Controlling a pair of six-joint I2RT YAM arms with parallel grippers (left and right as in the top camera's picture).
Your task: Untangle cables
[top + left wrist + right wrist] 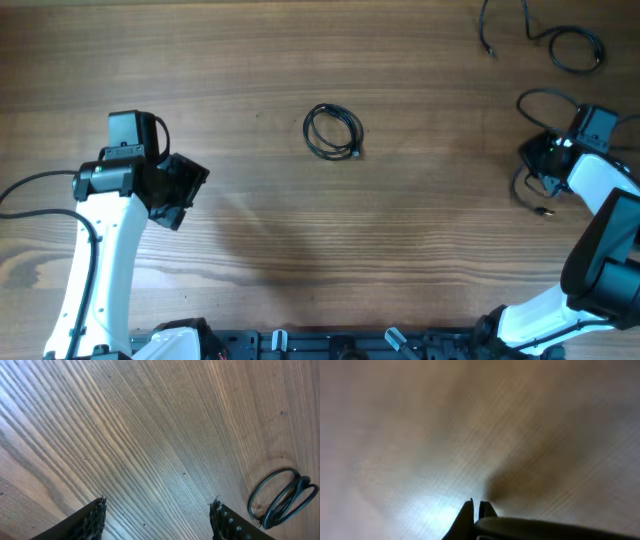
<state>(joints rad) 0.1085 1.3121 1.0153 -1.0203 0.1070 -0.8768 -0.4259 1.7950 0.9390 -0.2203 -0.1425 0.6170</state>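
A small coiled tangle of black cables (331, 131) lies at the table's middle. It also shows at the right edge of the left wrist view (282, 497). My left gripper (186, 192) is open and empty, left of the coil and apart from it; its fingers (159, 510) frame bare wood. A separate cable (573, 45) curls at the far right corner. Another loose cable (527, 182) loops around my right gripper (540, 155). The right gripper's jaws (479, 504) are closed to a thin slit, low over the table. That view is blurred and the strand is hidden.
The wooden table (400, 250) fills all views. The thick black wire of the left arm (30, 185) runs off the left edge. The arm bases stand along the front edge.
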